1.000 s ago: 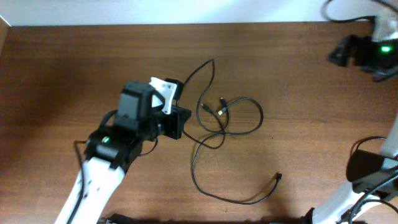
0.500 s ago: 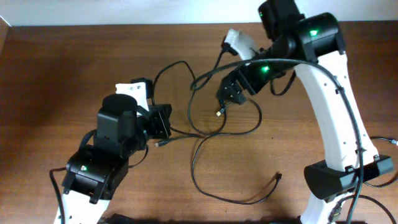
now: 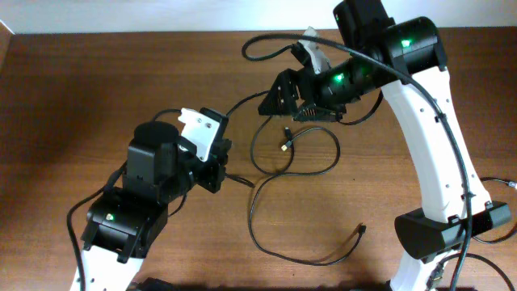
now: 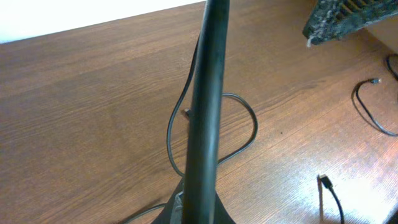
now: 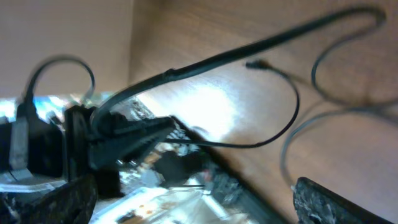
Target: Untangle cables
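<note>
Left gripper (image 3: pixel 216 149) first: its fingers are clamped tight on 1 strand of the thin black flexible cables (image 3: pixel 311 153). In the left wrist view that held strand (image 4: pixel 208 93) shoots straight up the middle of the shot from between them, fat and blurry because it's right at the lens.

From the grip it lifts off the brown wooden table (image 3: pixel 81 97) and runs far and to the right toward the right gripper (image 3: pixel 284 101). That one's fingers (image 5: pixel 336 202) are spread wide with nothing pinched. The strand crosses the gap between them, and I can't tell if it touches either. By that gripper it bends back down to the loose loop on the table.

The rest of the cables lie slack mid-table, just right of the left gripper. There's 1 big loose loop crossing over itself, with a small metal-tipped plug end (image 3: pixel 287 146) sitting inside it. A long strand swings toward the near edge, then bends right and ends in a small black plug (image 3: pixel 361 230), well apart from the loop.

The 2 arms are white with black joints and green lights.
</note>
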Action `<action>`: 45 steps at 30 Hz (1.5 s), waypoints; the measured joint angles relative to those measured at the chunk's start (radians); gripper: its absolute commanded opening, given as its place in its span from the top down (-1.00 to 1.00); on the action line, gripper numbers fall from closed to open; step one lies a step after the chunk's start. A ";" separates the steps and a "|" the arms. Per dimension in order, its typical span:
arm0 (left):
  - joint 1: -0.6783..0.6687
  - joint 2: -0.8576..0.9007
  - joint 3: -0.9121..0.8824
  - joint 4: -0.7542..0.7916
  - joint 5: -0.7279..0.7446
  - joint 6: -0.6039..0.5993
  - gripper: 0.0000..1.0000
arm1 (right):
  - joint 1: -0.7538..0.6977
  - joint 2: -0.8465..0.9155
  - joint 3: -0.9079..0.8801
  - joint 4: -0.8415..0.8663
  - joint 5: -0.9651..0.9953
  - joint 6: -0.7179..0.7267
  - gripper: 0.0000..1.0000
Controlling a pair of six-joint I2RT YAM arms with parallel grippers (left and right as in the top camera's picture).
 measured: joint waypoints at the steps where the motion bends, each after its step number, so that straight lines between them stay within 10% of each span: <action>1: 0.000 0.007 0.000 0.001 0.010 0.006 1.00 | 0.000 0.000 0.000 0.000 0.000 0.091 -0.98; 11: -0.011 0.039 0.000 0.076 0.168 0.039 1.00 | 0.000 0.000 0.000 0.036 -0.005 0.447 -0.91; 19: -0.179 0.101 0.000 0.124 0.170 0.076 0.93 | 0.000 0.000 0.000 0.063 -0.015 0.505 0.92; 23: -0.180 0.103 0.000 0.156 0.162 0.079 0.90 | 0.000 0.000 0.000 0.063 -0.014 0.507 0.92; 24: -0.180 0.103 0.000 0.157 0.162 0.079 0.60 | 0.000 0.000 0.000 0.064 -0.014 0.507 0.92; 26: -0.180 0.103 0.000 0.159 0.163 0.073 -0.96 | 0.000 0.000 0.000 0.072 -0.014 0.507 0.92; 38: -0.180 0.056 0.001 0.070 0.162 0.046 -0.98 | -0.016 0.000 0.000 0.561 -0.147 0.635 0.92; 45: -0.180 0.056 0.002 0.021 0.159 0.045 -0.98 | -0.044 -0.004 -0.003 1.116 -0.164 0.969 0.92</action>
